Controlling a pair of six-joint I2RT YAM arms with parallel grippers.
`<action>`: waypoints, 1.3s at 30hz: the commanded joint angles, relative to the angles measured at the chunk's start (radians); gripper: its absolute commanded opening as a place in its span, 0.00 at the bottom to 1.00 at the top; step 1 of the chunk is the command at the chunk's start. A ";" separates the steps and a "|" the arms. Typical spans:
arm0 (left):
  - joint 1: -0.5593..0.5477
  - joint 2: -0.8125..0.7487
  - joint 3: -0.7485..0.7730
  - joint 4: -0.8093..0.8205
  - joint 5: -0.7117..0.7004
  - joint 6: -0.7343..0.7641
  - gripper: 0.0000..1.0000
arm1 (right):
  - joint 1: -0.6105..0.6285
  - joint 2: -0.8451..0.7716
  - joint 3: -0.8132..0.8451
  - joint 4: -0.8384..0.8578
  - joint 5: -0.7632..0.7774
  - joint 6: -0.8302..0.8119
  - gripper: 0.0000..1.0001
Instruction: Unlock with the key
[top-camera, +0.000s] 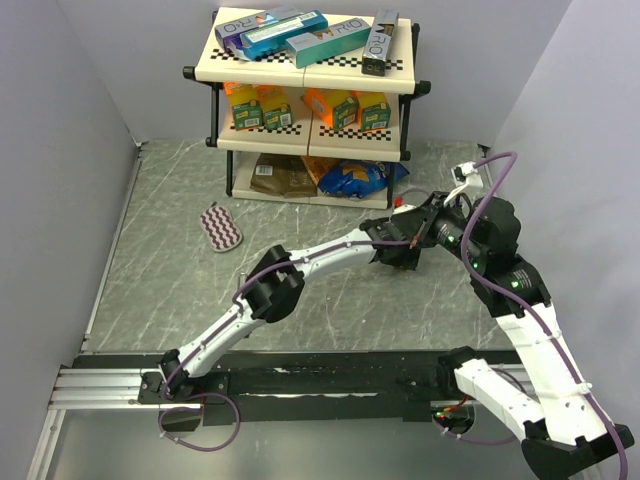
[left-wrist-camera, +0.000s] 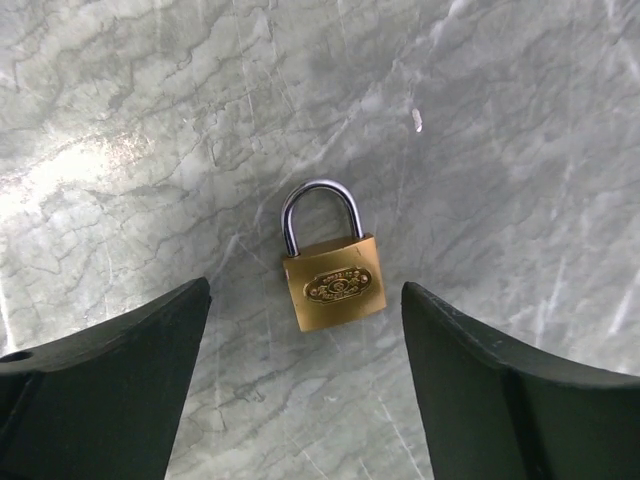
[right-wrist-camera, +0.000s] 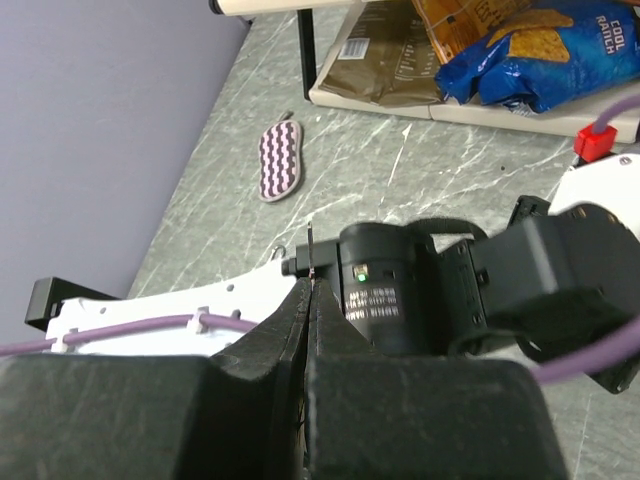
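A brass padlock (left-wrist-camera: 333, 283) with its steel shackle (left-wrist-camera: 320, 200) closed lies flat on the marble table. My left gripper (left-wrist-camera: 305, 290) hovers over it, open, with a finger on each side and touching nothing. In the top view the left gripper (top-camera: 398, 252) hides the padlock. My right gripper (right-wrist-camera: 311, 292) is shut on a thin key (right-wrist-camera: 312, 252), seen edge-on and poking out past the fingertips. It is right beside the left wrist, and in the top view the right gripper (top-camera: 428, 233) is close to the left one.
A three-tier shelf rack (top-camera: 310, 150) stands at the back with boxes, juice cartons and a blue chip bag (right-wrist-camera: 530, 50). A striped pouch (top-camera: 221, 227) lies left of centre on the table. Grey walls close in on both sides.
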 joint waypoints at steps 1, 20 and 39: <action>-0.013 0.117 -0.019 -0.138 -0.078 0.069 0.82 | -0.006 0.002 -0.009 0.043 -0.015 0.014 0.00; 0.039 0.005 -0.356 -0.120 -0.104 0.068 0.35 | -0.010 0.003 -0.009 0.017 -0.004 -0.003 0.00; 0.165 -0.359 -0.981 0.024 0.013 -0.076 0.55 | -0.010 0.040 -0.029 -0.012 -0.019 -0.021 0.00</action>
